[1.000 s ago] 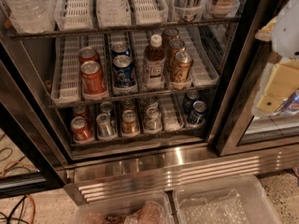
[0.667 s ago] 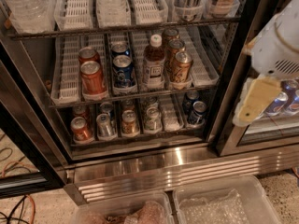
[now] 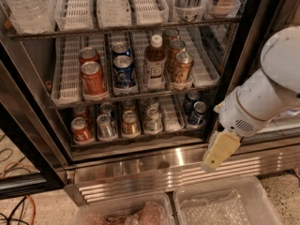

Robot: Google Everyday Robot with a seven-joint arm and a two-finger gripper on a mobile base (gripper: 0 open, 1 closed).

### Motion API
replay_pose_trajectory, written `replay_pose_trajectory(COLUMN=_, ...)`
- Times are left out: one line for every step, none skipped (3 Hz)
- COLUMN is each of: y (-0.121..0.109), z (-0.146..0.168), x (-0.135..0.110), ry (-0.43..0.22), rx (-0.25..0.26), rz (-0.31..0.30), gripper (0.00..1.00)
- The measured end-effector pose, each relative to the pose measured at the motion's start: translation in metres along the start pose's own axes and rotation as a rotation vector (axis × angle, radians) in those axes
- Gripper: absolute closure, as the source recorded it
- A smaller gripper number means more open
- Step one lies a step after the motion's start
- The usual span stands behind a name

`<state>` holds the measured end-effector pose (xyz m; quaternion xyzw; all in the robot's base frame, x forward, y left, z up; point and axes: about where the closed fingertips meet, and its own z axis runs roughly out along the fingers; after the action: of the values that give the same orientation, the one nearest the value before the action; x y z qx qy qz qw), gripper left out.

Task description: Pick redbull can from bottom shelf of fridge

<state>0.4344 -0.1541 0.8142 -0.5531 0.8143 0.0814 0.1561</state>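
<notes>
My gripper, 4 o'clock in view, is pale yellow, on a white arm. The fridge has a black frame and a ribbed stainless base panel.

On the bottom shelf, 9 to 3 o'clock:
- orange-red can
- redbull can, silver-grey with a shiny silver top
- gold-amber can
- grey can
- dark blue can

On the upper rack:
- big orange can
- blue can
- brown bottle with a white cap
- tan-gold can
</notes>
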Motion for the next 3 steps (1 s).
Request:
replay_pose_trajectory(y=0.0, z=0.0, x=0.0, ry=0.0, rx=0.001, rz=0.0, gripper=0.0)
replay_pose_trajectory(y=0.006, z=0.017, x=0.001, ry=-0.004, rx=-0.03, rz=0.007, gripper=0.0)
replay_pose_trajectory(y=0.031, z=0.06, x=0.007, ry=-0.065, rx=-0.097, rz=0.071, gripper=0.0)
